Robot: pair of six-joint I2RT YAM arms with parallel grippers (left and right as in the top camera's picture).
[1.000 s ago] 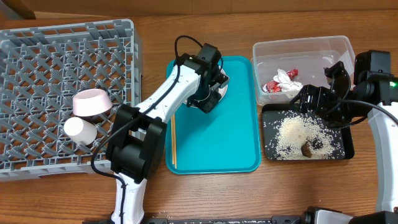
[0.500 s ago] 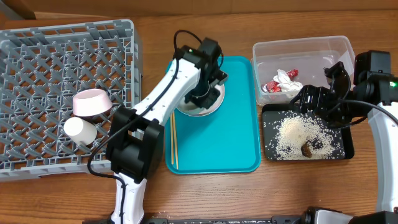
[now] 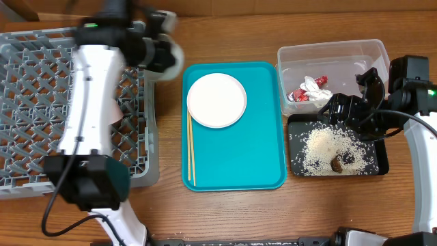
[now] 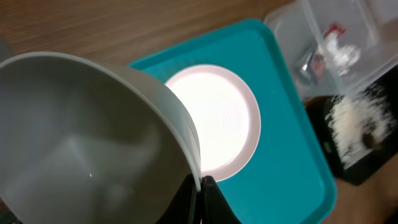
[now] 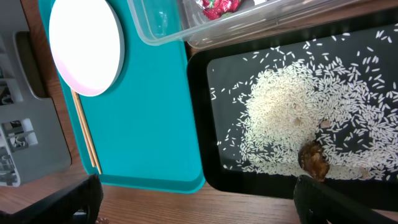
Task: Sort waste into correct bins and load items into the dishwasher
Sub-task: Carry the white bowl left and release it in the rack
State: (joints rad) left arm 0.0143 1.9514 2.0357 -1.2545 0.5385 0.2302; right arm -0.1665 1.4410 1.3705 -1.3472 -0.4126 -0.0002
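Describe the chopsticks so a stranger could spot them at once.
Start at the teal tray in the table's middle, right of the grey rack. Along its edge nearest that rack, beside the round white plate, lie the chopsticks: thin pale wooden sticks, the only long narrow things on it.

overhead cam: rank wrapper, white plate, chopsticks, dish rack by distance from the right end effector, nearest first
From the right end effector, above the black tray:
1. Wrapper, just left, in the clear tub.
2. White plate, upper teal tray.
3. Chopsticks, teal tray's left edge.
4. Dish rack, far left.
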